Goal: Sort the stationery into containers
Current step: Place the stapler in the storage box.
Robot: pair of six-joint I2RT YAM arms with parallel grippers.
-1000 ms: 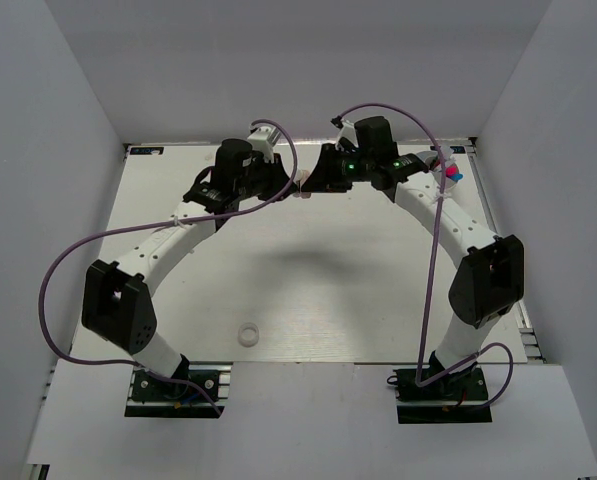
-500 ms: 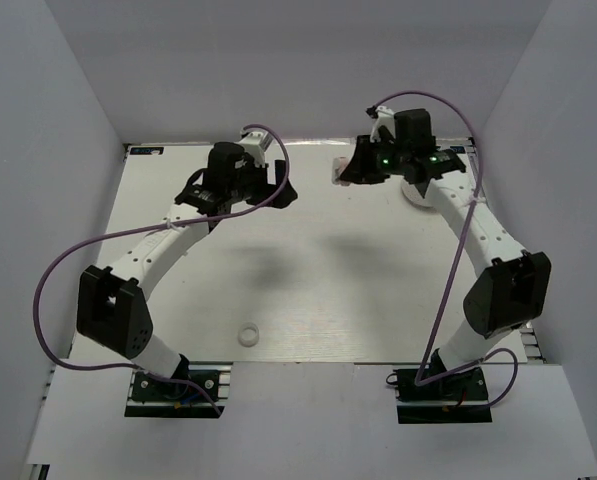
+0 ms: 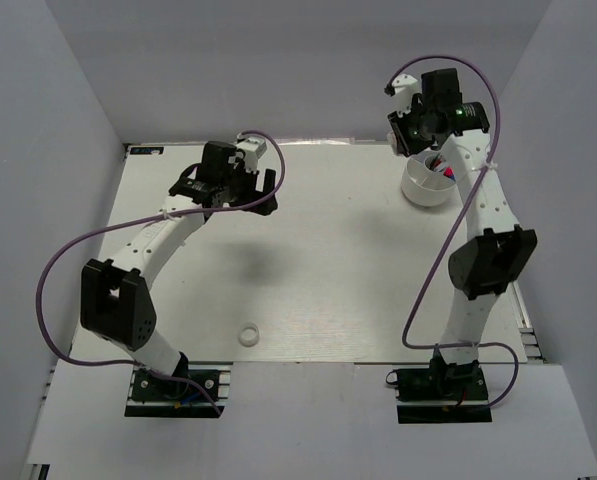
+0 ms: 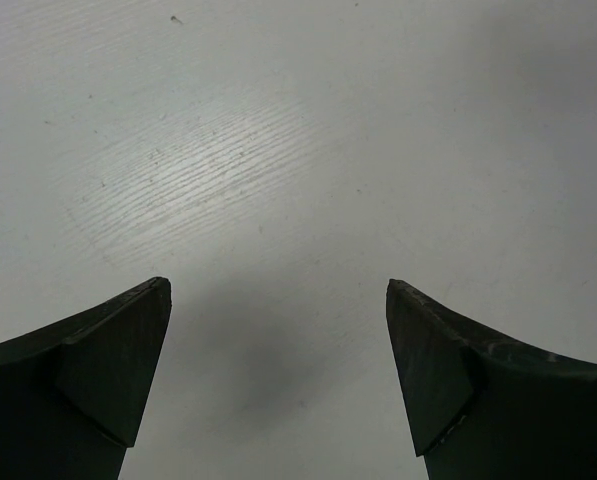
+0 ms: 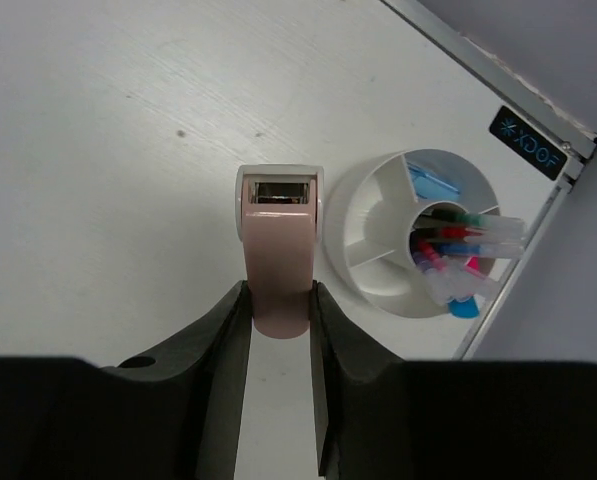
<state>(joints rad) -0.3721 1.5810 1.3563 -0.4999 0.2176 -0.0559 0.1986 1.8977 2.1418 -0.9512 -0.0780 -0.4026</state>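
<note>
Left hand, newly apart, is hanging empty; right hand, clamping the pale-pink case, is reaching the divided dish.

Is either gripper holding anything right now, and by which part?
The right gripper holds a pink oblong item, pinched on both sides at its near end, with its white-rimmed far end sticking out. The left gripper is open and holds nothing.

The middle of the tabletop is wide and bare; a hand could pass there; a small white ring lies near the front edge, well apart; the round white dish sits in the far right corner, tight by the walls, pens sticking up inside; the right arm stands just beside it.
</note>
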